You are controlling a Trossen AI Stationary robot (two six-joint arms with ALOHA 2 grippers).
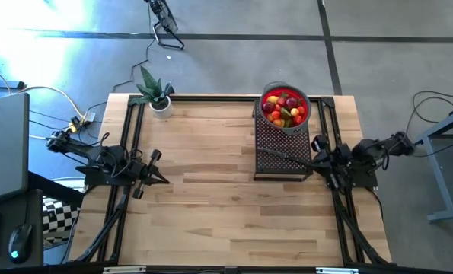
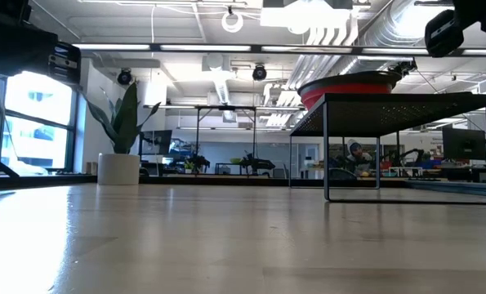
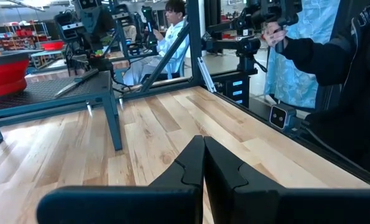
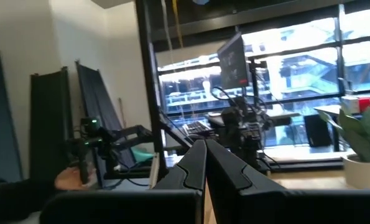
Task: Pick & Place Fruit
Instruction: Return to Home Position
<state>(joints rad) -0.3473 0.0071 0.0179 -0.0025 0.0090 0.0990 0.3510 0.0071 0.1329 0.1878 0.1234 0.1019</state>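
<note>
Several small red, orange, yellow and green fruits fill a red bowl, which stands on a dark mesh rack at the table's far right. The low view shows the bowl on the rack's top. My left gripper sits shut at the table's left side, pointing level toward the middle, its fingers together. At the right side, beside the rack, is my right gripper. It is shut and tipped slightly upward, its fingers closed on nothing.
A potted green plant stands at the far left corner. A dark-handled knife lies on the rack. Black frame rails run along both table sides. The wooden top between the arms is bare. A person stands beyond the table's near edge.
</note>
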